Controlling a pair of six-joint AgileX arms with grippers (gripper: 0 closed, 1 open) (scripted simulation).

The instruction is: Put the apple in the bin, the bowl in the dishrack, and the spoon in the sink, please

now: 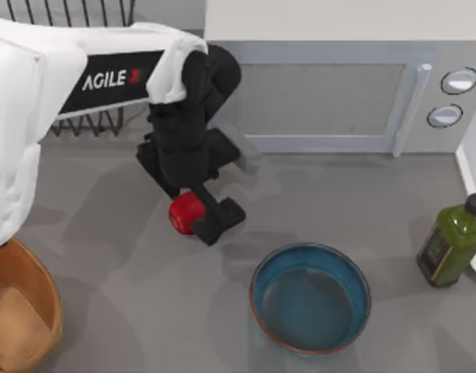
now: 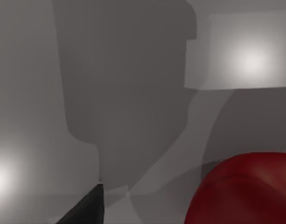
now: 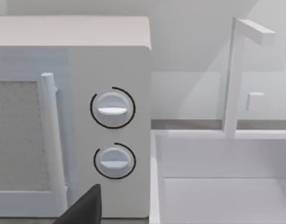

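Reaching for apple (image 1: 185,211), left gripper (image 1: 192,216) fingers open, arm lettered "AGILE X".

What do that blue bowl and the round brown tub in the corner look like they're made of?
The bowl looks like glazed ceramic: glossy teal-blue, darker inside, with a thin brownish rim. The bin at the table's left edge looks wooden: a matte tan-orange with a thick rim. It's a rendered scene, so both are guesses.

Right wrist camera is facing a white microwave (image 3: 73,116), two round dials (image 3: 112,108) stacked beside its vertical door handle (image 3: 52,140). A white sink (image 3: 226,186) with tall faucet (image 3: 233,74) is sitting just beside it. One dark fingertip (image 3: 84,210) is showing.
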